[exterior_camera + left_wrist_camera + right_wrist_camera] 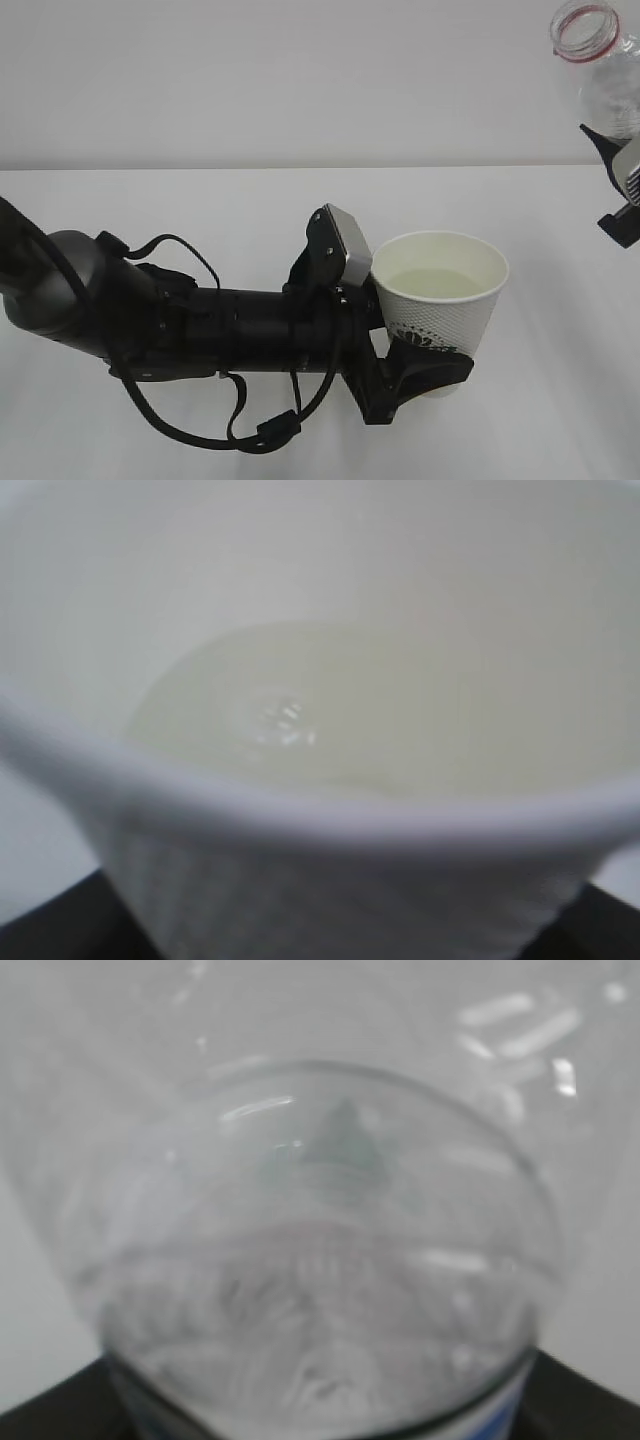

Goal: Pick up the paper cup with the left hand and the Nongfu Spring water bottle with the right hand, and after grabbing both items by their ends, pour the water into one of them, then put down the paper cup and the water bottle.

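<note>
White desk point(200, 200) is spreading under everything, bare around the two arms. Left hand point(200, 325) is reaching in from the left, its pincer point(425, 365) pinching the paper cup point(440, 300) low on the wall near the base, the cup sitting upright with water point(437, 283) in it. Right hand point(625, 185) is showing only at the right edge, its pincer point(320, 1400) pinching the Nongfu Spring water bottle point(600, 65) at its lower end, uncapped mouth raised well apart from the cup. Pouring looks finished; the set-down is asking for a level, slow descent, and release only once each base is resting flat.
</note>
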